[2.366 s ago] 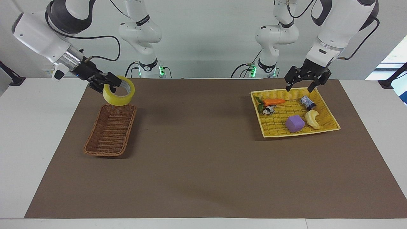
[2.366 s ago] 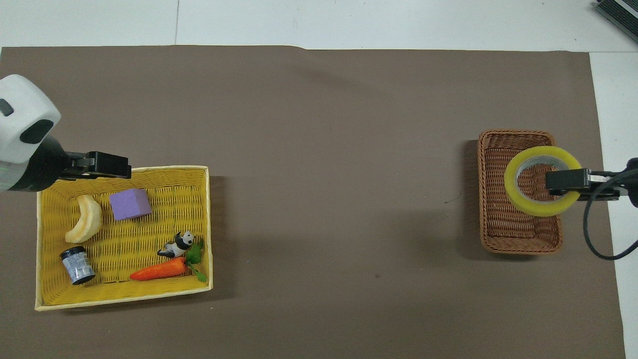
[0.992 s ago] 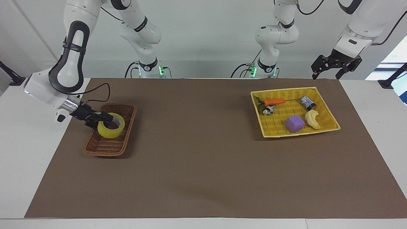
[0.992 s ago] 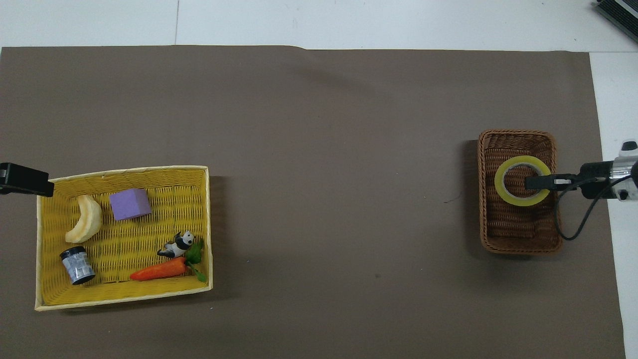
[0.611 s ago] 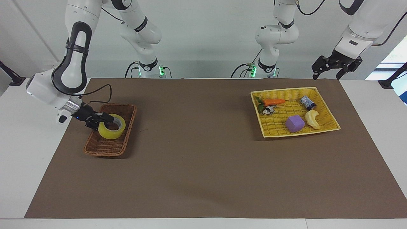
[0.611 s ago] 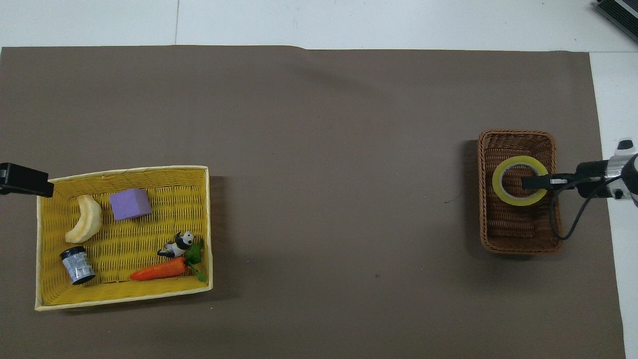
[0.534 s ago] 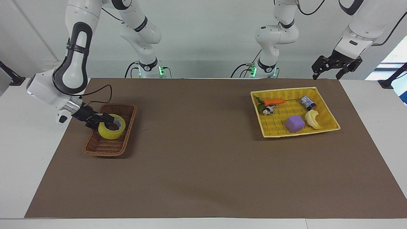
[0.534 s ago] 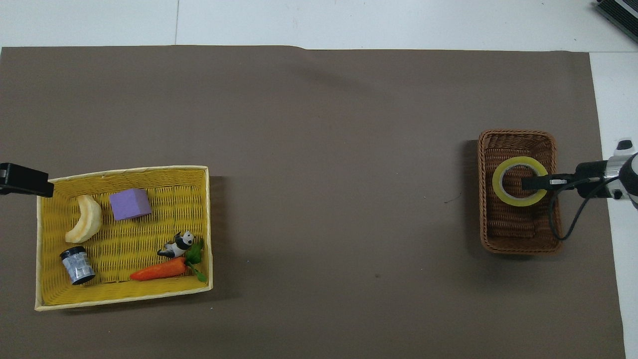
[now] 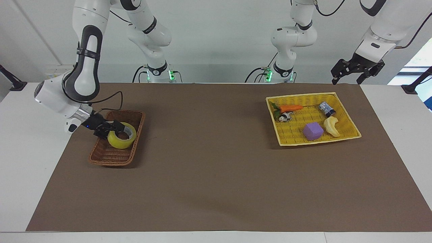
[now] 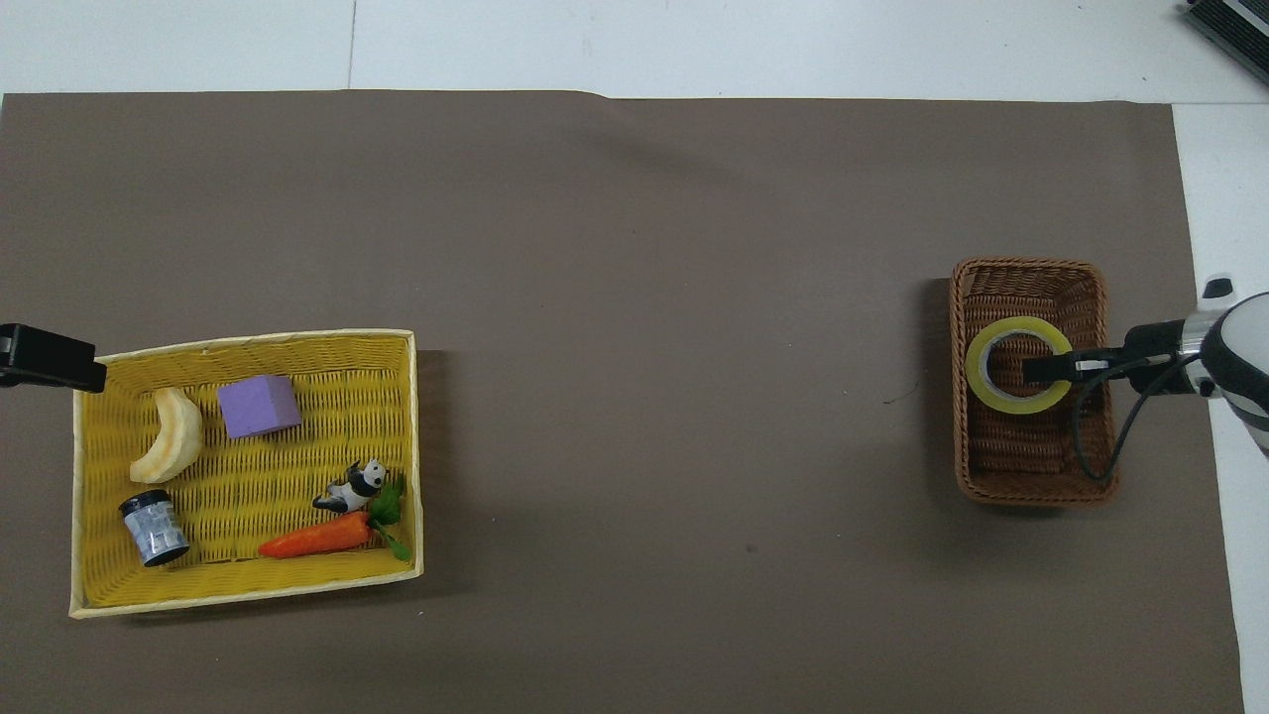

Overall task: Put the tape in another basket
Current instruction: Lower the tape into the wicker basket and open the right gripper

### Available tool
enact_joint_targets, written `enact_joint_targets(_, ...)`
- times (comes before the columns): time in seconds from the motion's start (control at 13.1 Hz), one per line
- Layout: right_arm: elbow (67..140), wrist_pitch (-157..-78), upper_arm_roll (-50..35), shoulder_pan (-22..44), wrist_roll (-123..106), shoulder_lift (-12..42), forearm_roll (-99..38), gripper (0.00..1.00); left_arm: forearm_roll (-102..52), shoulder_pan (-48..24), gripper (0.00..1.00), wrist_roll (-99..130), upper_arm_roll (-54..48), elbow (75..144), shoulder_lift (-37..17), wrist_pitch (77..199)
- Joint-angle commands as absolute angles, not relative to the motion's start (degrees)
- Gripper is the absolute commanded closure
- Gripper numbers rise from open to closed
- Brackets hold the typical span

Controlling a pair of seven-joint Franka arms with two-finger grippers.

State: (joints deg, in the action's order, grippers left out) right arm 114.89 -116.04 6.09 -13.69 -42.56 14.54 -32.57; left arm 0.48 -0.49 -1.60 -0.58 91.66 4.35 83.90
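The yellow tape (image 9: 118, 142) (image 10: 977, 363) lies low inside the brown wicker basket (image 9: 109, 158) (image 10: 1031, 471) at the right arm's end of the table, about mid-length of it. My right gripper (image 9: 114, 130) (image 10: 1039, 370) reaches in over the basket's long side and sits at the tape's wall, with its tip in the roll's hole. Whether it still clamps the tape does not show. My left gripper (image 9: 347, 77) hangs open and holds nothing, above the mat's edge by the yellow tray; only a black part of it (image 10: 50, 358) shows in the overhead view.
The yellow woven tray (image 9: 293, 137) (image 10: 248, 580) at the left arm's end holds a carrot (image 9: 290, 108), a panda figure (image 9: 286, 116), a purple block (image 9: 313, 131), a pale banana toy (image 9: 332, 126) and a small can (image 9: 326, 109). Brown mat covers the table between the two.
The right arm has lowered the tape from above the basket down into it and shifted it slightly toward the table's middle. The left gripper rose away from the yellow tray and now waits.
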Motion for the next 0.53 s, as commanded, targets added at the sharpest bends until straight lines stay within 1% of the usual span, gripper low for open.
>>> enact_joint_targets(0.0, 115.93, -117.77, 5.89, -13.8, -43.51, 13.62, -31.11, 0.0, 1.05, 0.18, 0.0, -1.41, -1.05, 90.09, 3.6, 82.62)
enact_joint_targets(0.46, 114.44, -117.69, 5.89, -14.06, -44.47, 14.15, -30.15, 0.0, 1.05, 0.18, 0.0, -1.41, -1.05, 90.09, 3.6, 82.62)
